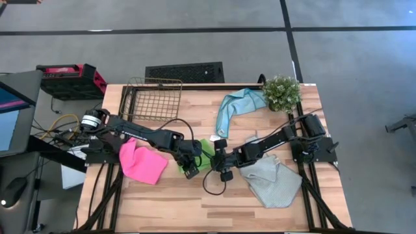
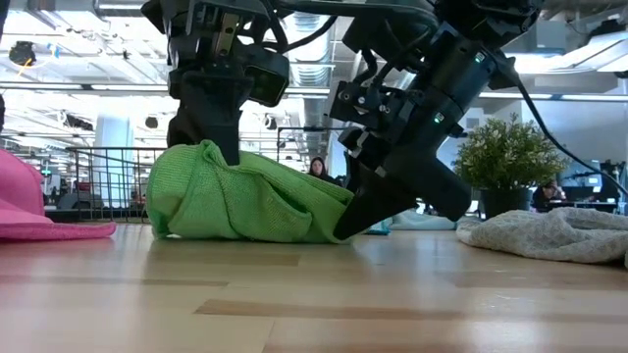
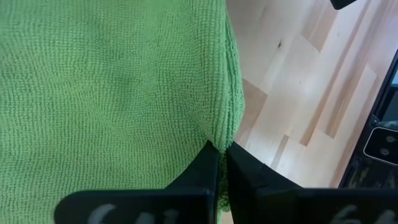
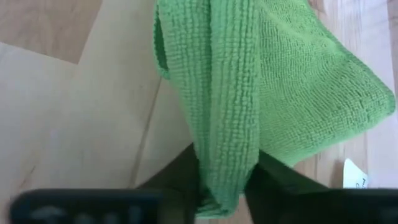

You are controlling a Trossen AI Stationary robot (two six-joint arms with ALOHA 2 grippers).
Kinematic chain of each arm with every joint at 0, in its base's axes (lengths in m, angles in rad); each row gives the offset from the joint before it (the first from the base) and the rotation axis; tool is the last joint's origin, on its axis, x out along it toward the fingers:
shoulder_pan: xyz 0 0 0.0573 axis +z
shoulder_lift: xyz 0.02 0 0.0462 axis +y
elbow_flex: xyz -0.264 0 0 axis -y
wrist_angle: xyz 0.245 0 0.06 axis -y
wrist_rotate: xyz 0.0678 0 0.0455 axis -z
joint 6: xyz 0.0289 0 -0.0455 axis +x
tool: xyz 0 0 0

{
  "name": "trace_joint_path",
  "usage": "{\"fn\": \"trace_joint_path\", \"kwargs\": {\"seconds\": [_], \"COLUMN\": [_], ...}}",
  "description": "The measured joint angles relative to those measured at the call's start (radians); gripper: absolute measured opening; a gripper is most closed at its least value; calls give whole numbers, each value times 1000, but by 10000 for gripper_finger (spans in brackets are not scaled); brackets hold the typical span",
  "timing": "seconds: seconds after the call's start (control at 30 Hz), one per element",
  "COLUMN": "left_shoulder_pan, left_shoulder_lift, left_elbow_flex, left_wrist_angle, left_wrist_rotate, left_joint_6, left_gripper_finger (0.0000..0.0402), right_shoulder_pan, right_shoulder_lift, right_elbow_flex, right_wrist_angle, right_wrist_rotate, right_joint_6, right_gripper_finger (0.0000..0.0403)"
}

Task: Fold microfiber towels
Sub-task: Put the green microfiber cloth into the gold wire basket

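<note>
The bright green towel [image 1: 205, 156] lies bunched at the table's middle, between my two grippers; it also shows in the low view [image 2: 245, 196]. My left gripper [image 1: 190, 162] is shut on its left part, my right gripper [image 1: 220, 159] on its right part. The hot pink towel [image 1: 142, 161] lies crumpled at the left, the pale grey towel [image 1: 273, 181] at the right near side, the teal-blue towel [image 1: 237, 104] at the far side. My left gripper pinches the green towel's stitched edge [image 3: 222, 138] between its two shut fingers, coming from above and pointing down. A peak of cloth [image 2: 208, 152] stands up at the fingers; the rest lies on the table. My right gripper pinches a folded band of the green towel [image 4: 227, 155], several layers, between its two fingers. It slants down from the table's right side. The held end [image 2: 339, 230] is low at the table top, the cloth slack.
A wire basket [image 1: 151, 99] stands at the far left of the table and a small potted plant [image 1: 281, 92] at the far right. Bare wood lies along the near edge [image 1: 195, 208].
</note>
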Motion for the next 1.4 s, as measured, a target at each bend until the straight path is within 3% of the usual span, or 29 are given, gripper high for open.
{"fn": "trace_joint_path", "kwargs": {"seconds": [0.17, 0.33, 0.5, 0.77, 1.13, 1.4], "left_shoulder_pan": [0, 0, 0, -3, -10, -10], "left_shoulder_lift": [0, -3, -35, -197, -355, -441], "left_elbow_flex": [0, 0, 2, 2, 2, 2], "left_wrist_angle": [-16, -79, -133, -290, -561, -637], "left_wrist_rotate": [-13, -67, -153, -341, -454, -589], "left_joint_6": [-10, -27, -53, -127, -185, -187], "left_gripper_finger": [0, 0, 0, 0, 0, 0], "right_shoulder_pan": [-2, -22, -43, -71, -155, -221], "right_shoulder_lift": [-1, -2, -2, -2, -2, -1], "right_elbow_flex": [0, 31, 95, 254, 509, 617], "right_wrist_angle": [-2, -73, -165, -299, -353, -328], "right_wrist_rotate": [-24, -103, -121, -135, -138, -143], "right_joint_6": [-1, 43, 19, -28, -89, -97], "right_gripper_finger": [17, 28, 10, 9, 9, 9]}}
